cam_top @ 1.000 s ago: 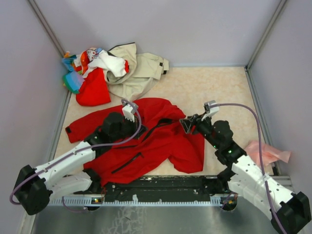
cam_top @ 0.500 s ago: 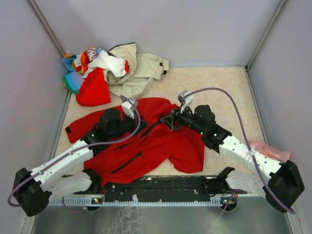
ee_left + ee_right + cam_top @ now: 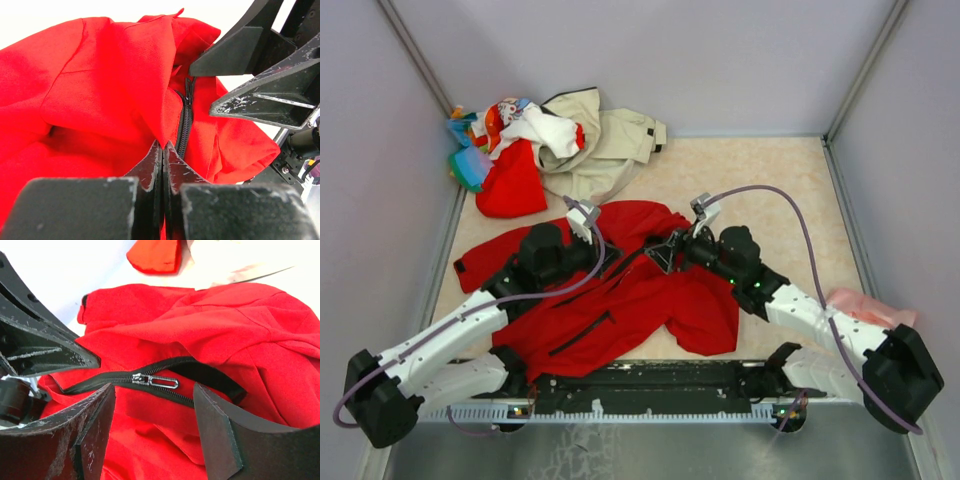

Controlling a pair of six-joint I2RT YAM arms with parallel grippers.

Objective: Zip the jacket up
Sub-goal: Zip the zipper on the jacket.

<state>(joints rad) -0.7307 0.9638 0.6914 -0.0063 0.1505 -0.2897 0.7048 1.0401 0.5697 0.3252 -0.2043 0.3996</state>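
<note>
The red jacket (image 3: 620, 290) lies spread and rumpled on the tabletop (image 3: 750, 180), in the near half, right in front of both arm bases. One sleeve stretches toward the left wall. Its black zipper (image 3: 184, 125) runs up the middle of the front, and the fabric on either side is bunched into folds.

The left gripper (image 3: 608, 258) reaches in from the left over the upper middle of the jacket. In the left wrist view its jaws are pressed together, and a fold of red fabric tapers to a point right at the tips (image 3: 162, 147), just beside the zipper, so it is clamped on the jacket.

The right gripper (image 3: 665, 255) comes in from the right and meets the left one over the zipper, the two nearly tip to tip. Its jaws stand apart. In the right wrist view the silver zipper pull (image 3: 155, 381) lies flat on the black tape between the two fingers (image 3: 215, 430), touching neither.

In the far left corner sits a pile of clothes (image 3: 510, 150) in mixed colors, with a beige jacket (image 3: 605, 140) lying against its right side. A pink cloth (image 3: 865, 310) lies near the right wall, partly hidden by the right arm.
</note>
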